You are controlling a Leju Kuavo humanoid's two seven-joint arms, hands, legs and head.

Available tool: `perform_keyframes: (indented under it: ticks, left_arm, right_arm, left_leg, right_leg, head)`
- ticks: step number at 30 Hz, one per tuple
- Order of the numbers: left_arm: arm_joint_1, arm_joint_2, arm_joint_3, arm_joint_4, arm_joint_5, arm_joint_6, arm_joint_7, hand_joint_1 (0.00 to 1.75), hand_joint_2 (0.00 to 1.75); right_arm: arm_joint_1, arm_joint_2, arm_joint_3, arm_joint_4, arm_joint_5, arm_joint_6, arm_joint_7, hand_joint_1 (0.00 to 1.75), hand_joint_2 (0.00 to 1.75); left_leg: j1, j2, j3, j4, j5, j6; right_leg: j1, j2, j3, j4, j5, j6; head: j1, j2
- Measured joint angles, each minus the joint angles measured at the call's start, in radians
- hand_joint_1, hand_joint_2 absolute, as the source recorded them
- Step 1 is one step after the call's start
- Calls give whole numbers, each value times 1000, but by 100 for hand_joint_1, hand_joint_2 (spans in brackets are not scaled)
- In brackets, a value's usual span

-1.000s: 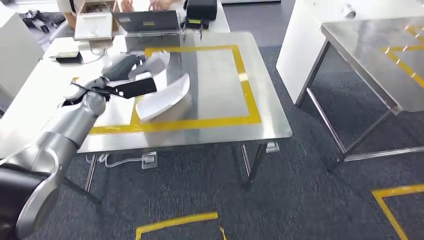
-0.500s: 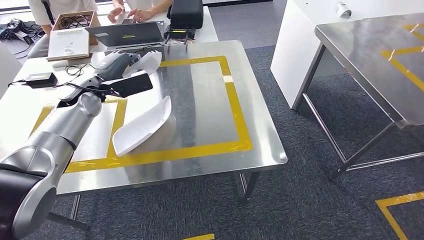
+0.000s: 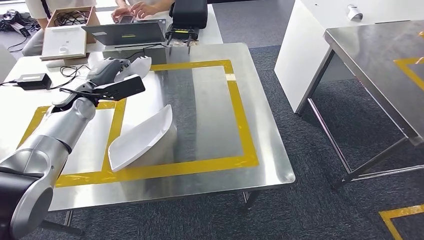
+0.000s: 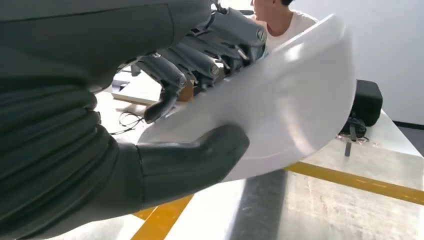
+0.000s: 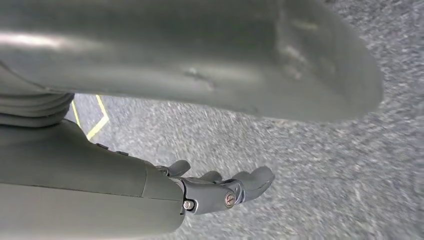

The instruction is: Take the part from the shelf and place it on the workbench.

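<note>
My left hand [image 3: 107, 71] grips a long, curved white part [image 3: 141, 134]. The part is near the far side of the steel workbench [image 3: 210, 115], and a second white part, not held, lies at the left strip of the yellow tape rectangle [image 3: 239, 110]. In the left wrist view the thumb [image 4: 192, 160] presses under the white part [image 4: 290, 110] and the dark fingers [image 4: 195, 60] curl over its edge. My right hand [image 5: 220, 192] hangs over grey carpet with loose fingers holding nothing.
At the workbench's far edge are a laptop [image 3: 125, 31], a black case [image 3: 189, 12], a white box [image 3: 64, 40] and a power adapter [image 3: 31, 80] with cables. A person's hands [image 3: 132, 9] work at the laptop. A second steel table [image 3: 380, 55] stands to the right.
The whole picture has shifted as the camera moved nearer the workbench. My left hand is still gripping its part, and the other white part has stayed at the left tape strip.
</note>
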Motion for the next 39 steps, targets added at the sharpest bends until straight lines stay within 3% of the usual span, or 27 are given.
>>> perform_keyframes:
  ticks: [1,5,14,22,26,31,35,37,39]
  left_arm:
    - [-1,3,2,0,-4,4,3,0,175]
    - [-7,13,5,0,-12,23,14,0,0]
    - [-16,1,19,-6,-33,56,40,0,0]
    - [-16,-4,20,-8,-34,59,45,0,0]
    - [-17,-9,23,-8,-38,63,54,0,175]
    - [-19,-21,32,-10,-61,78,53,0,175]
    - [-21,-33,35,-18,-75,83,52,0,175]
    - [-23,-39,37,-21,-83,84,53,0,175]
    - [-25,-43,40,-23,-88,84,51,0,175]
  right_arm:
    - [-1,0,0,0,1,1,-1,0,0]
    - [-2,0,0,0,7,2,-3,0,0]
    - [-6,0,0,0,5,3,4,0,0]
    - [-6,0,0,0,4,2,4,0,0]
    - [-6,0,-1,0,4,2,3,0,0]
    - [-6,0,-2,0,0,1,2,0,0]
    - [-7,1,-5,0,-1,2,0,0,0]
    - [-6,1,-5,0,-1,2,0,0,0]
    - [-6,2,-6,0,-1,2,0,0,0]
  left_leg:
    - [-2,-1,-1,2,-3,-4]
    - [-4,2,5,-5,0,3]
    - [-2,7,16,-20,7,-21]
    - [-2,7,16,-20,8,-25]
    - [-4,7,15,-15,8,-23]
    - [-6,6,11,-4,2,-13]
    - [-4,9,12,-8,6,0]
    - [4,14,18,-25,18,9]
    - [8,18,18,-33,24,14]
  right_leg:
    - [1,1,6,-16,0,-3]
    - [3,9,14,-26,-2,-15]
    - [6,12,16,-25,-2,-32]
    - [6,12,17,-25,0,-33]
    - [5,12,19,-26,1,-32]
    - [2,11,21,-27,2,-25]
    - [1,13,24,-32,5,-13]
    - [2,11,14,-5,-23,-5]
    - [1,6,-29,98,-89,3]
  head:
    - [0,0]
    - [-3,0]
    - [-4,0]
    - [-4,0]
    - [-4,0]
    - [-4,0]
    - [-4,0]
    - [-1,0]
    - [6,0]
